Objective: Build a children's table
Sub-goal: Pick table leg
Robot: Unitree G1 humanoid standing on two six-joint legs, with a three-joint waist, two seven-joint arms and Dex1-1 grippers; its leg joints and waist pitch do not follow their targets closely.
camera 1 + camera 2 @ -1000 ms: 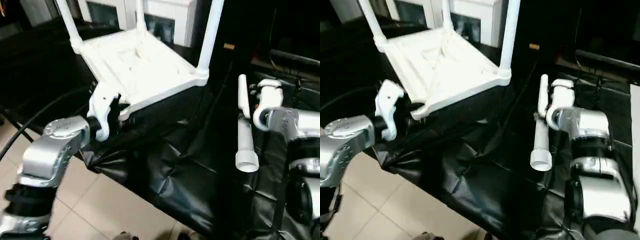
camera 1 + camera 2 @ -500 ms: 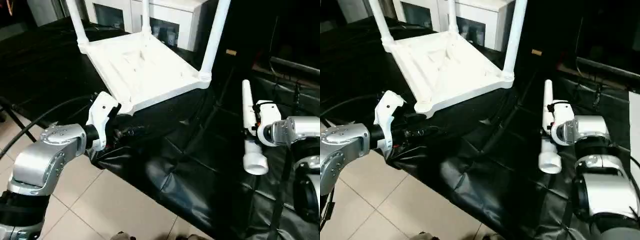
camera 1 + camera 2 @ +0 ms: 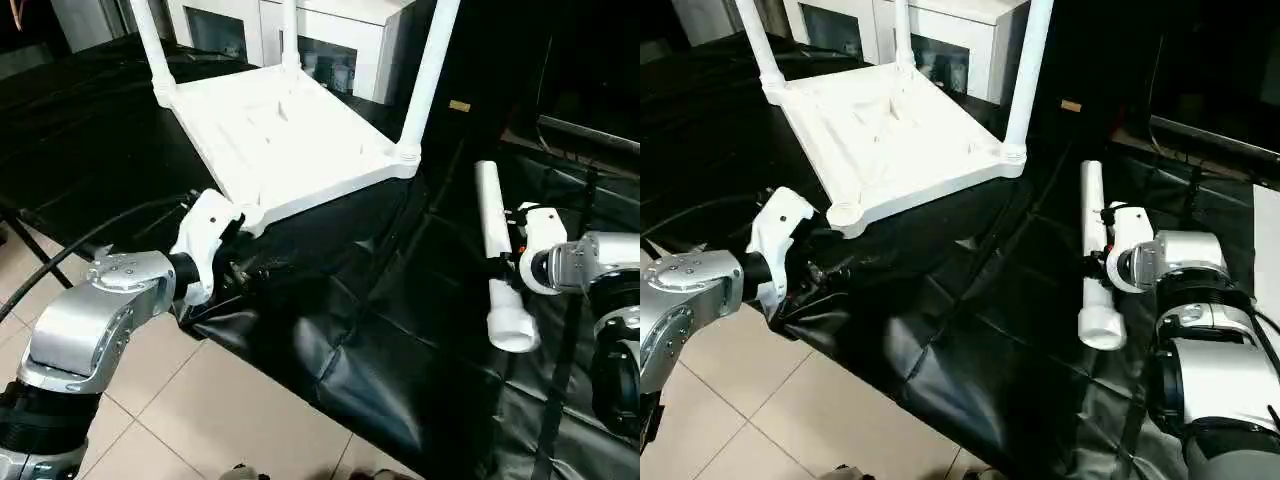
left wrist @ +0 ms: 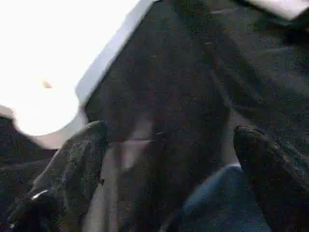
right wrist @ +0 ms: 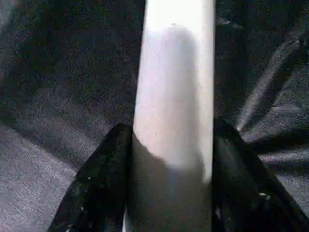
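Upturned white plastic table [image 3: 290,140] on black-draped counter [image 3: 380,330], three legs fitted. Right tool [image 3: 1102,262] clamped mid-length on fourth leg [image 3: 1095,260]: light, stiff, slick. Left tool [image 4: 169,159] wide open, empty, beside vacant corner socket [image 3: 844,213].

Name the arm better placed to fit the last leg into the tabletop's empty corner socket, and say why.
Right. The right gripper already has its jaws around the loose leg. The left gripper, jaws open and empty, sits by the empty socket and could steady the tabletop.

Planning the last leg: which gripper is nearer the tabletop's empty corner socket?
Left. The left gripper sits just below the empty corner socket; the right gripper is far across, shut on the loose leg.
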